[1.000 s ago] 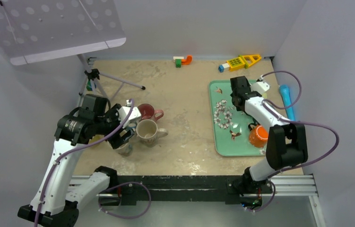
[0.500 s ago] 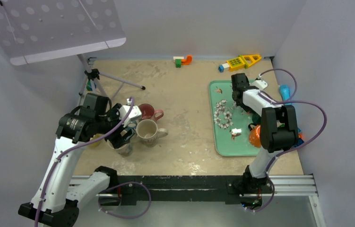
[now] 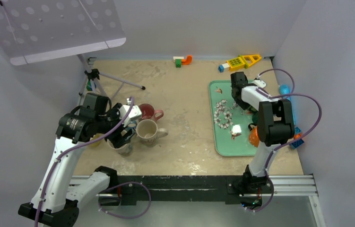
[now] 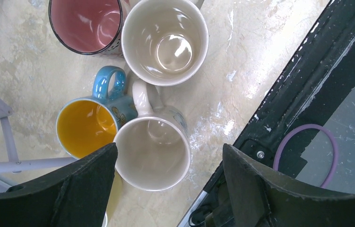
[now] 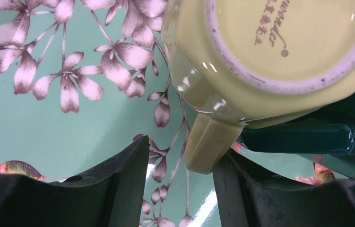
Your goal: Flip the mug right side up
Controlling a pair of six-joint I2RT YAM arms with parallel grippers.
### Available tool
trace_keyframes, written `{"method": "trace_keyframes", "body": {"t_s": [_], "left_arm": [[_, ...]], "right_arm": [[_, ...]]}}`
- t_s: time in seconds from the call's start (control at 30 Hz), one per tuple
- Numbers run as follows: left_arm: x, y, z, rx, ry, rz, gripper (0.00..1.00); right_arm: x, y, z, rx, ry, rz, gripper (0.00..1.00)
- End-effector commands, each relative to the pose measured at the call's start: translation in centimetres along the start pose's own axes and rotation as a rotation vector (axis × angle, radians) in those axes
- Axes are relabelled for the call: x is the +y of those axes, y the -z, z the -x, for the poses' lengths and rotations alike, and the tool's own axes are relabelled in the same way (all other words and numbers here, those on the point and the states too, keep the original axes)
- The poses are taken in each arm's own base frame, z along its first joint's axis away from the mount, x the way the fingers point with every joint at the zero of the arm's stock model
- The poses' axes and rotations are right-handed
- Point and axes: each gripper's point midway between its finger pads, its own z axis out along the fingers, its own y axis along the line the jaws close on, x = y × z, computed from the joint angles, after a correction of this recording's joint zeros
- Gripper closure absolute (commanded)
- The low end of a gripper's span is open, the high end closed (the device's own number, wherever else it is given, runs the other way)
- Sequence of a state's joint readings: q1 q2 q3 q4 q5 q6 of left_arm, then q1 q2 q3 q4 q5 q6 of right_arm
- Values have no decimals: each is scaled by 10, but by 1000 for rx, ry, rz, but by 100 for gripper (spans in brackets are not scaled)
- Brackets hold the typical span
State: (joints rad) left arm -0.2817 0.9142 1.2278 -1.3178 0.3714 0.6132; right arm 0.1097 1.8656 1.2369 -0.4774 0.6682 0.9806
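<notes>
A pale yellow-green glazed ceramic mug sits upside down on a mint-green tray printed with pinkish-white blossoms. Its round, flat base, ringed by a pale foot and marked with small brown lettering, faces up. Its squared handle points straight into your right gripper, between the two black fingers. It sits close to one finger with a clear gap at the other, so the jaws stand apart around it, not clamped. A glossy dark teal bar lies just beside that nearer finger. Your right arm is folded sharply, wrist aimed down at the tray. Your left gripper hangs spread wide above a smooth cream mug, upright among three other upright mugs.
</notes>
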Motion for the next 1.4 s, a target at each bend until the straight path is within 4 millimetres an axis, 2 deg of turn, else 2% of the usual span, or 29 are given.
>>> {"method": "trace_keyframes", "body": {"t_s": [0.0, 0.07, 0.17, 0.27, 0.4, 0.57, 0.83, 1.0, 1.07, 1.17, 1.23, 1.37], "left_arm": [[2, 4, 16, -67, -15, 2, 15], [1, 4, 17, -73, -16, -4, 15], [1, 3, 19, -81, -18, -3, 15], [1, 2, 21, -90, -20, -12, 15], [1, 2, 24, -98, -19, -19, 15], [0, 1, 23, -95, -21, -22, 15], [2, 5, 25, -105, -30, -6, 15], [1, 6, 27, -109, -31, -11, 15], [1, 7, 27, -110, -30, -10, 15], [0, 7, 27, -111, -34, -8, 15], [0, 8, 27, -113, -35, -8, 15], [-3, 8, 29, -123, -31, -21, 15]], "right_arm": [[10, 8, 13, -19, -36, 56, 49], [12, 9, 14, -27, -33, 79, 51], [3, 7, 16, -34, -32, 24, 53], [7, 4, 13, -17, 8, 27, 58], [3, 1, 12, -8, 4, -32, 57], [0, 9, 23, -42, -36, -35, 55], [-4, 4, 18, -28, -45, -72, 54], [6, 8, 23, -41, -21, 4, 68], [9, 10, 26, -45, -11, 29, 82], [14, 11, 28, -46, 8, 49, 96], [19, 13, 31, -47, 30, 66, 100], [23, 22, 41, -76, 71, 110, 100]]}}
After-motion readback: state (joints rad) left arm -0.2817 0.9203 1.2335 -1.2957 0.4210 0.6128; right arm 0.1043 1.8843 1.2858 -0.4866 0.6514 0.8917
